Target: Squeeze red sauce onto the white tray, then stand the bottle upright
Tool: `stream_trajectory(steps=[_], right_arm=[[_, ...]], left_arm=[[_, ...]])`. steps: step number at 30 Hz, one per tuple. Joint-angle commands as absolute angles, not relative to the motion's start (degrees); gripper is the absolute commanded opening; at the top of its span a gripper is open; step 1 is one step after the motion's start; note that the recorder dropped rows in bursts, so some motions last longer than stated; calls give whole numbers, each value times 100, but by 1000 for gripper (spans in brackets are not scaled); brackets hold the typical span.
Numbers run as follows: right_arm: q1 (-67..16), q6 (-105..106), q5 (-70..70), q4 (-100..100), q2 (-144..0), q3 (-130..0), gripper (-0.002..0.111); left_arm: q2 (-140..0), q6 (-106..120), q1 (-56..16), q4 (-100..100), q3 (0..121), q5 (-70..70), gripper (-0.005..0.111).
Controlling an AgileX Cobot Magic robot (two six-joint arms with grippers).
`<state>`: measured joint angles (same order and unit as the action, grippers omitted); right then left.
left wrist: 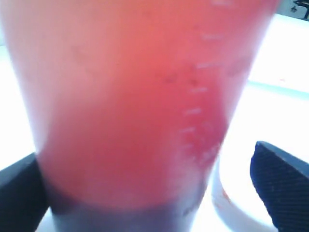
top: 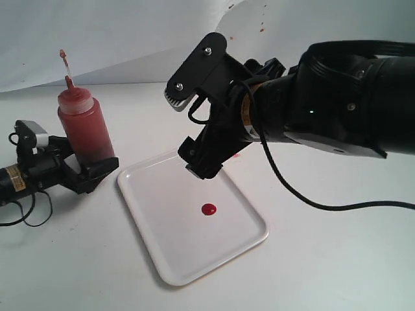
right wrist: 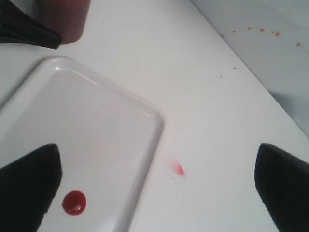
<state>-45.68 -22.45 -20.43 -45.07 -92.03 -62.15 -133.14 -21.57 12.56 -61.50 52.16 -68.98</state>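
The bottle (top: pixel 85 126) stands upright on the table left of the white tray (top: pixel 227 240), nozzle up. My left gripper (top: pixel 91 170) sits low around its base and is open. In the left wrist view the bottle (left wrist: pixel 130 106) fills the frame; one finger (left wrist: pixel 19 193) lies against its side and the other finger (left wrist: pixel 282 186) stands clear of it. A round blob of red sauce (top: pixel 208 209) lies on the tray. My right gripper (top: pixel 185 133) hangs open above the tray's far edge, holding nothing. Its view shows the tray (right wrist: pixel 96 121) and the sauce (right wrist: pixel 74 202).
A pale pink smear (right wrist: pixel 179 169) marks the table just beyond the tray's rim. Small red specks (right wrist: pixel 263 30) dot the white back wall. A black cable (top: pixel 311 201) droops from the right arm toward the table. Cables (top: pixel 26 210) trail by the left arm.
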Motion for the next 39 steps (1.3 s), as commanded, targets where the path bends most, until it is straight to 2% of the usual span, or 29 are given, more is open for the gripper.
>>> stream_trajectory(steps=[1,5,10,20,24,27,28,33,35,39], right_arm=[[-4444,-2229,-1999,-4634,-9160,-6198,100],[-4189,-2312,-1838,-4634,-9160,-6198,100],[-3663,-2677,-1827,-4610,-9160,-6198,100],[-2785,-3221,-1745,-4518,-9160,-6138,100],[-2568,-3278,-1173,-4465,-9160,-5828,90],[-2337,-3332,-474,-4378,-9160,-5434,67],[-2256,-3332,-249,-4325,-9160,-5303,57],[-1861,-3343,735,-3701,-9160,-4764,3],[-1720,-3343,1137,-3636,-9160,-4559,0],[-1536,-3343,1525,-3439,-9107,-4160,0]], left_arm=[[-12891,-2764,1866,-7191,5121,-6996,105],[-12457,-3882,2456,-7919,5121,-6996,105],[-11948,-4806,2815,-8010,5121,-6996,105],[-11114,-5398,2932,-8200,5068,-6996,104],[-10760,-5398,2932,-8200,4965,-6996,99],[-10404,-5398,2932,-8200,4831,-6996,83],[-10255,-5372,2932,-8200,4784,-6996,74],[-9512,-5362,2932,-8255,4536,-6996,16],[-9217,-5327,2932,-8439,4474,-6996,0],[-8685,-5338,2932,-8388,4296,-6996,0]])
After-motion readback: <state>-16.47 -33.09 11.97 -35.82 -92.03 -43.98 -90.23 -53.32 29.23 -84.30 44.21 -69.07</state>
